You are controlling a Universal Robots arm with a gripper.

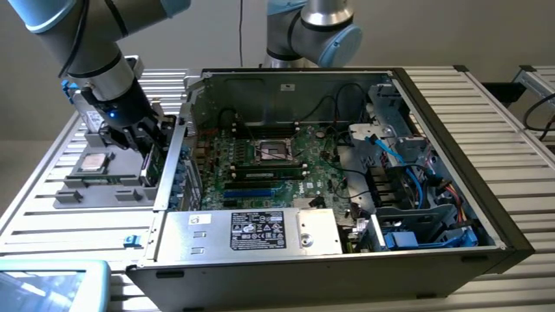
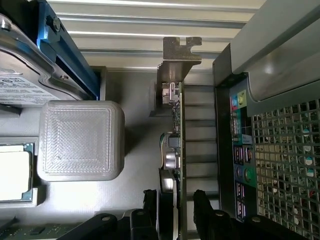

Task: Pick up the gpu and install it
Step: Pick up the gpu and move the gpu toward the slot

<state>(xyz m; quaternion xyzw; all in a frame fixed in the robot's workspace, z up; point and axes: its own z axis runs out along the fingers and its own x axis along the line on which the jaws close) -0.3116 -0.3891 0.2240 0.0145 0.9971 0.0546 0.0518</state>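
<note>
grip: black two-finger gripper (image 1: 141, 138) (image 2: 175, 197) unclenched, jaws astride the card, a gap showing on the case side | gpu: thin green-board gpu (image 1: 152, 164) (image 2: 178, 125) with silver metal bracket, upright on edge at the grey plastic tray's (image 1: 95, 195) (image 2: 132, 150) edge nearest the open black computer case (image 1: 260, 81) (image 2: 280, 155) | tray: on the ribbed aluminium table (image 1: 78, 224), just beside the case

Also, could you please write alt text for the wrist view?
The open gripper straddles the gpu, which stands edge-on in a grey tray. A hard drive and a processor chip lie on one side; the computer case's port panel is on the other.
</note>
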